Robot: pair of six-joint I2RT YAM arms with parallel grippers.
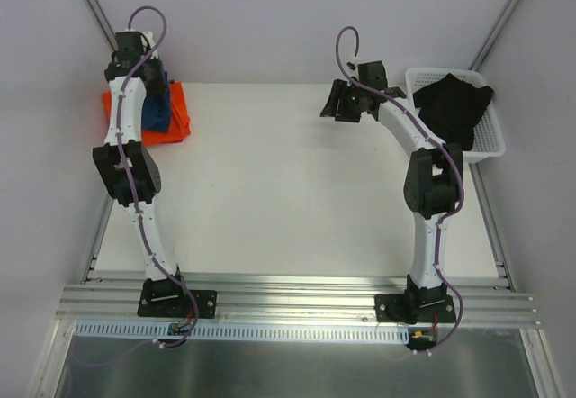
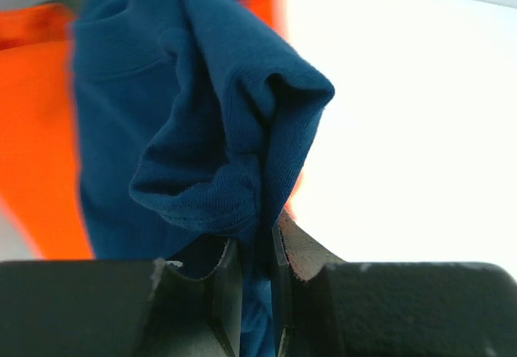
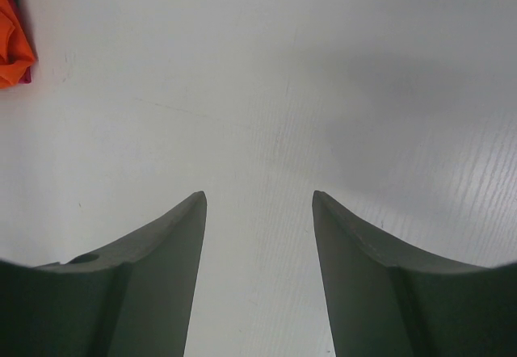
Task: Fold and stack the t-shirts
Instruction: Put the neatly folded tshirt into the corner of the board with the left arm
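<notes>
The right gripper point(image 3: 258, 199) hangs spread above the table point(image 3: 323, 74), orange t-shirt point(image 3: 12, 42) far left

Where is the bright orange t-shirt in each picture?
Top external: the bright orange cloth t-shirt lies upper left, partly under the left arm.
Left wrist: the orange t-shirt fills the left edge, behind a navy blue cloth shirt.
Right wrist: the orange t-shirt peeks in at the top left corner.
Shared landmark: the white table.
</notes>
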